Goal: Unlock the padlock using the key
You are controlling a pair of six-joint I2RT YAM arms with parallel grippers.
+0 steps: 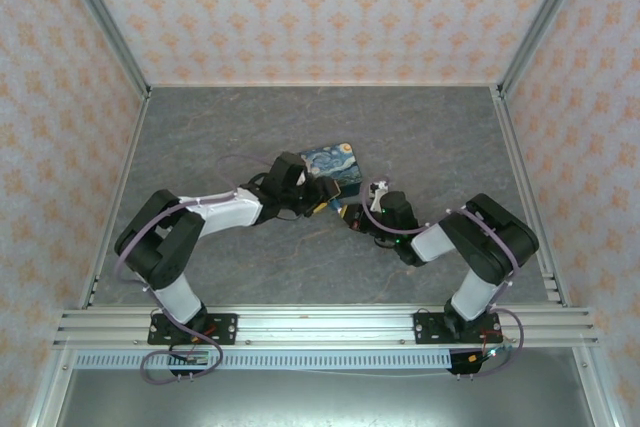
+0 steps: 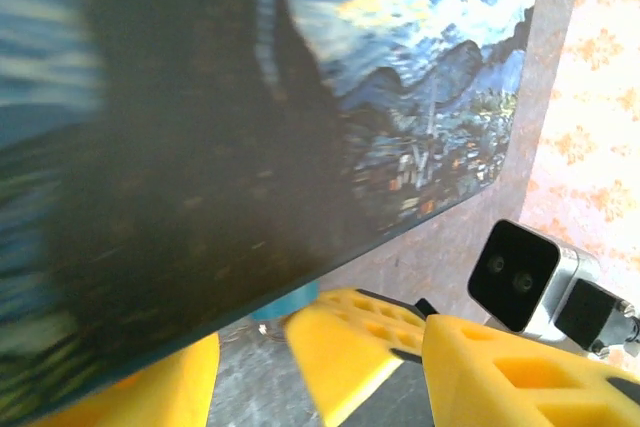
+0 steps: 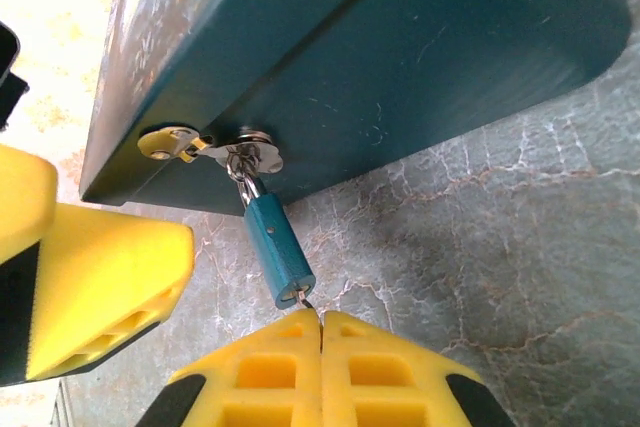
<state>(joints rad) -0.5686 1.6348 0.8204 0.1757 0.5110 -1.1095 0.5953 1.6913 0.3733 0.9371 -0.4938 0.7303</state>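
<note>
- Grey marbled table (image 1: 250,127), walled on three sides by pale panels (image 1: 320,7) with an orange motif.
- Aluminium rail (image 1: 320,325) along the near edge, carrying both arm bases.
- Blue painted tin (image 1: 335,164), mid-table, lying askew.
- Left gripper (image 1: 322,194), at the tin's near edge; fingers apart.
- Right gripper (image 1: 352,213), just beside the tin's near right corner, close to the left gripper.
- Purple cables (image 1: 135,237), looped along each arm.

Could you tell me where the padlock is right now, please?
In the right wrist view, the padlock hangs from the hasp on the side wall of the tin box, just above the right gripper, which pinches the key at its lower end.
</note>
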